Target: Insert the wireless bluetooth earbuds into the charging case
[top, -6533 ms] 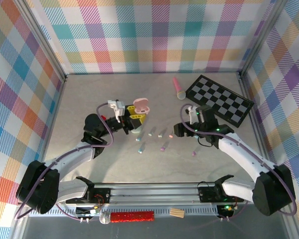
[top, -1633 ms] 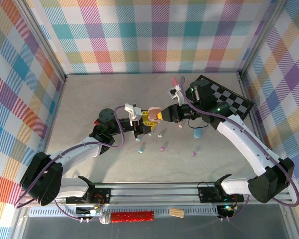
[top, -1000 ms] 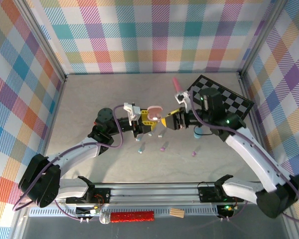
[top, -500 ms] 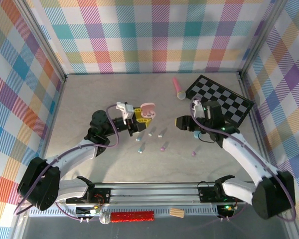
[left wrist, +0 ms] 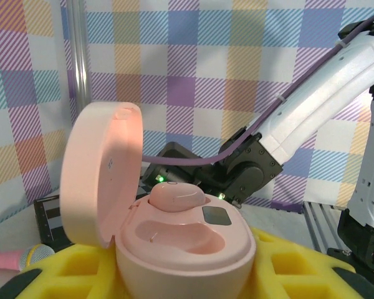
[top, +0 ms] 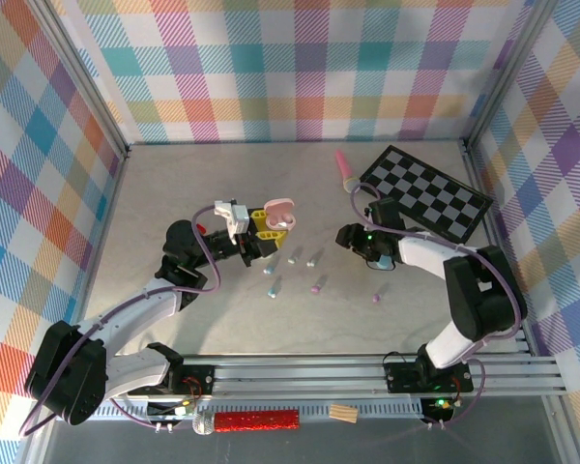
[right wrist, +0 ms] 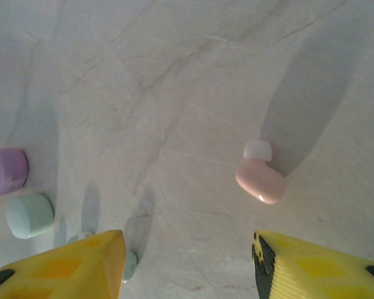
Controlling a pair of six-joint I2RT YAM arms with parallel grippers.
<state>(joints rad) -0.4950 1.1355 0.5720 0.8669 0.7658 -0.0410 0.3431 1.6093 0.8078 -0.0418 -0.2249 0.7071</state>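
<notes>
Top view, left of centre: left gripper clamped on the pink charging case, which is lifted off the table with its lid up.

Left wrist view resolves what the top view cannot:
- lid hinged up on the left side of the base
- seated pink earbud in the rear well; the well in front of it shows a bare pink floor
- yellow pads on both sides of the base
- right arm crosses behind the case

Centre, top view: loose earbuds, blue, mint and purple, scattered on the table just below the case and between the two grippers.

Right of them: right gripper low over the table; its spread cannot be told from above. Right wrist view: right gripper fingers wide apart and holding nothing. A loose pink earbud lies ahead of them, nearer the right finger. Purple bud and mint bud lie just beside each other at the left edge.

Far right, top view: toy microphone and checkerboard behind the right gripper, well apart from the earbuds
</notes>
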